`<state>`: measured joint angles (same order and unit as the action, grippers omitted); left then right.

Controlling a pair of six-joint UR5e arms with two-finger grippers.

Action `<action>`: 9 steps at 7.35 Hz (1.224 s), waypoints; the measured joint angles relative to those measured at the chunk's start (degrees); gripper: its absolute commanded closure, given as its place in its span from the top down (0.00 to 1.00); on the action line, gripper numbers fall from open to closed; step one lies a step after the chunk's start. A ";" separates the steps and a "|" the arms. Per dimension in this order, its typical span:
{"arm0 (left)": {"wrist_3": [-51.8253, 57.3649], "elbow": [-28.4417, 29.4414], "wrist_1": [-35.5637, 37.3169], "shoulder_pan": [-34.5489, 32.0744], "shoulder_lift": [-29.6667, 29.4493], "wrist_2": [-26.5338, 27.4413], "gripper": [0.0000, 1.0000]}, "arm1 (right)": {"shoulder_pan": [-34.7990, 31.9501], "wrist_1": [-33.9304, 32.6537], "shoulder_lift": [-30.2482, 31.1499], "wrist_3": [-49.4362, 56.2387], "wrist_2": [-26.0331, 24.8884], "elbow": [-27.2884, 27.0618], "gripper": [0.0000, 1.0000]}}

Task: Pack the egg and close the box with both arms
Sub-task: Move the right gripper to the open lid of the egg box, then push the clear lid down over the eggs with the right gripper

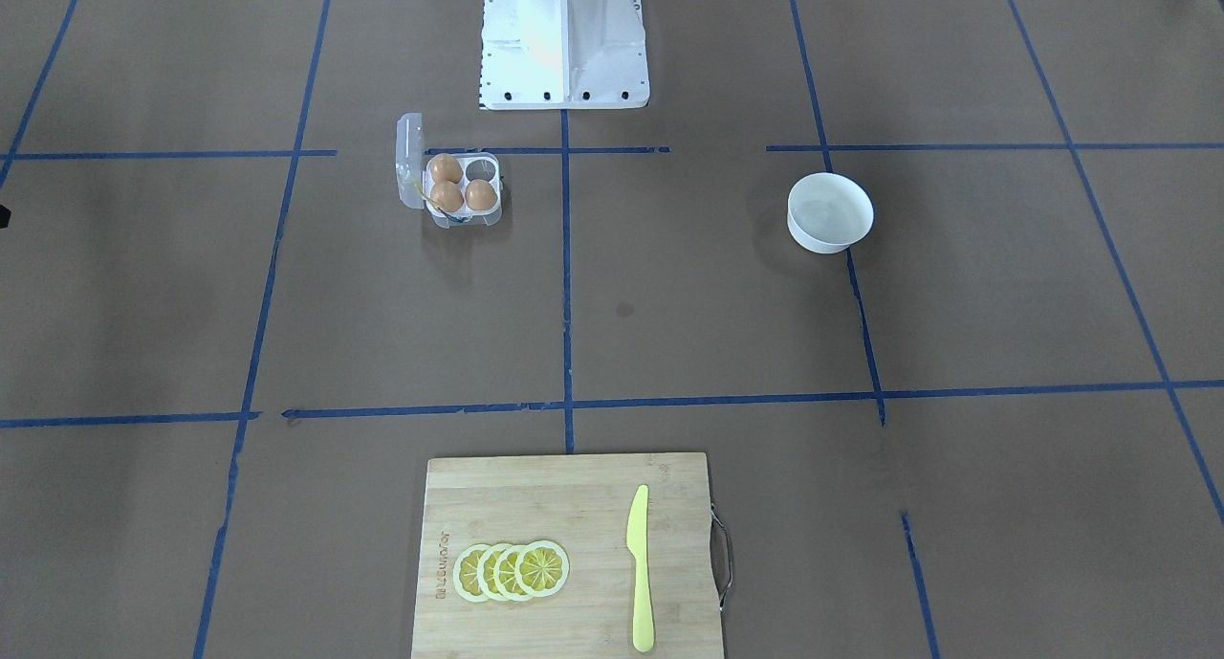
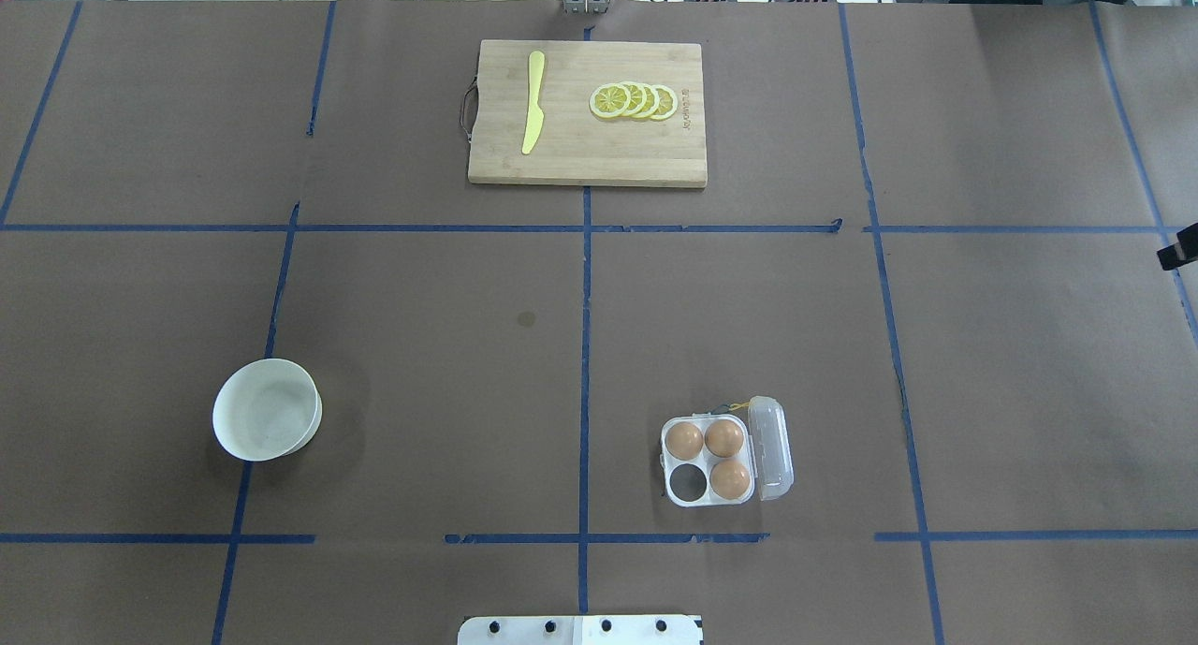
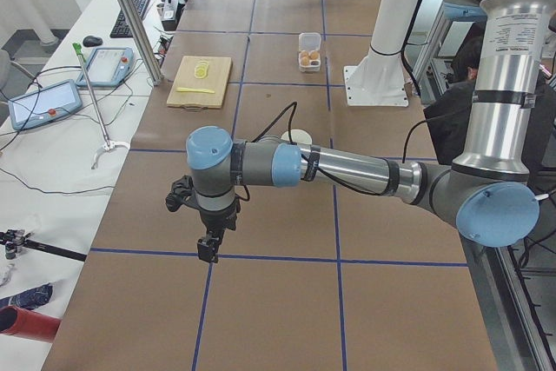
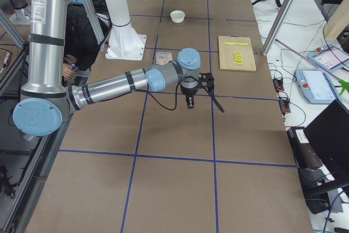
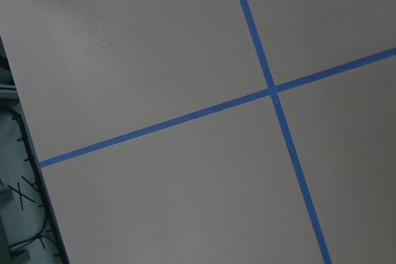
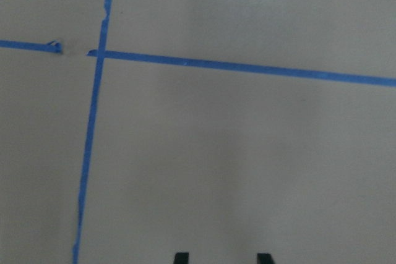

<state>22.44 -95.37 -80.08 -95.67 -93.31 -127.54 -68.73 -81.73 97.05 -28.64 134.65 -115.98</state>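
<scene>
Arms out over the table ends, egg box open near the base

The table (image 2: 421, 345) carries the left arm (image 3: 347, 167) and right arm (image 4: 109, 88) well apart from the box (image 2: 708, 503). The right gripper (image 6: 223, 258) has its jaws apart, gripping nothing. The left gripper (image 3: 208, 248) is empty too, but I cannot tell whether its jaws are apart. The box sits on the robot's right, lid (image 2: 775, 448) raised, with three eggs (image 2: 723, 437) in its cups.
</scene>
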 measured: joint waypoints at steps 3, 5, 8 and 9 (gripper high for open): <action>-2.10 2.25 -0.18 -0.16 0.04 -5.22 1.00 | 15.03 14.16 0.76 -24.22 -3.22 -1.63 0.29; -3.09 2.37 -0.51 -0.15 -0.13 -6.77 1.00 | 26.88 20.11 0.04 -36.81 -10.39 -2.93 0.29; -3.20 1.83 -0.68 -0.08 -0.34 -7.01 1.00 | 43.18 21.35 -9.91 -50.65 -24.73 -2.08 0.30; -3.20 1.66 -0.69 -0.06 -0.39 -7.01 1.00 | 45.29 21.20 -13.83 -52.32 -27.11 -0.50 0.30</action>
<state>19.25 -93.70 -80.77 -95.73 -93.70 -134.56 -23.44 -60.53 83.22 -80.97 107.54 -116.48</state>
